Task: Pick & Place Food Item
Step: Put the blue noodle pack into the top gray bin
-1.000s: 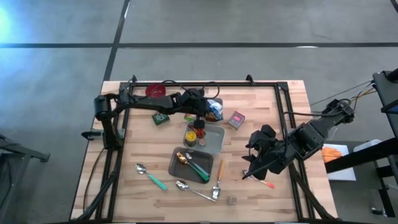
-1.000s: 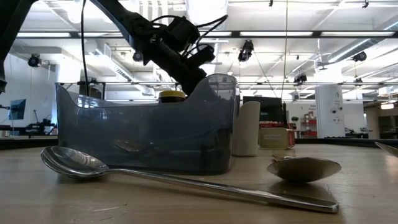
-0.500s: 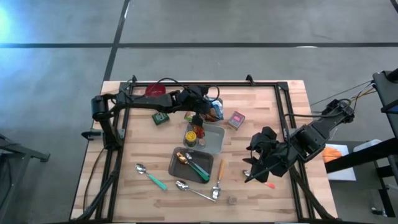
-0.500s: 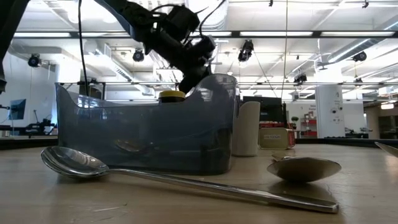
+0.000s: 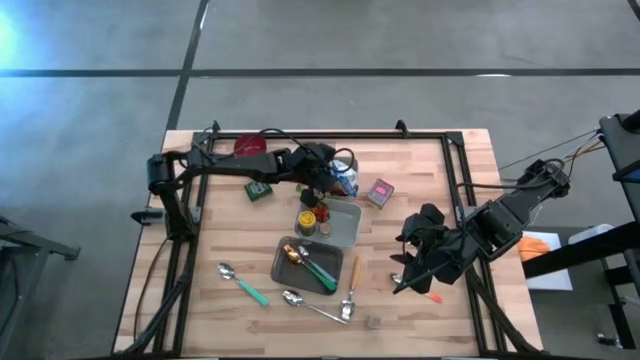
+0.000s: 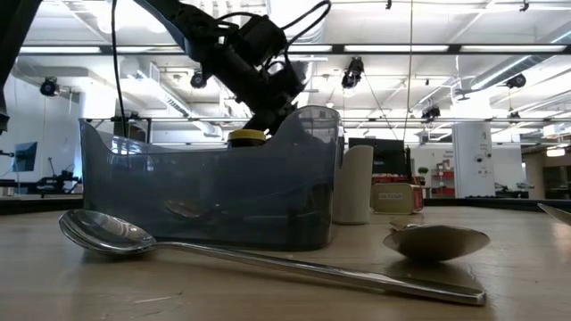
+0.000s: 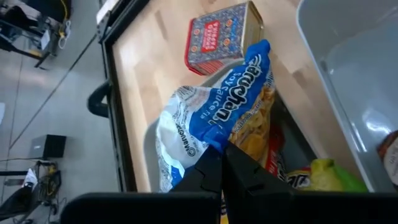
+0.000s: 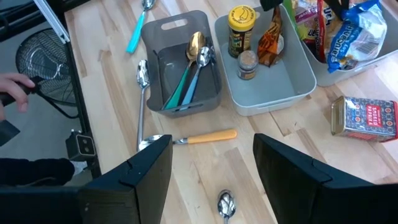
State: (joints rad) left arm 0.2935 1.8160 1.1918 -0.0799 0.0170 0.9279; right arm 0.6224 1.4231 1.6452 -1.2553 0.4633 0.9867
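The left gripper (image 7: 221, 163) is clenched on a crinkled edge of the blue-and-white noodle packet (image 7: 214, 115), its two dark fingers pressed flat together with only the film between them. The packet hangs over the food tray (image 5: 352, 165) near the middle of the tabletop's far edge, just beyond the grey condiment bin (image 5: 345, 222) that holds a yellow-capped jar (image 5: 309, 214).

The packet looks light and soft: a thin plastic wrapper, puffed with air, around what is probably a brittle block of dry noodles. The film is glossy and likely slippery, so a pinch on the loose skin could creep or tear under a sharp swing. The firmer hold would be on the crimped seam at one end, where the layers are doubled and stiff; squeezing across the middle risks crushing the contents. Held by one edge as it is, the bag will probably dangle and sway, so a slow carry suits it. Other packets (image 7: 323, 177) lie under it in the tray, and a red patterned tin (image 7: 221, 36) sits just beside the tray toward the right edge.

The right gripper (image 5: 403, 281) waits over the right side of the tabletop, about midway between its far and near edges, fingers parted and holding nothing, with a spoon (image 8: 225, 203) and an orange-handled utensil (image 8: 208, 136) on the wood before it.
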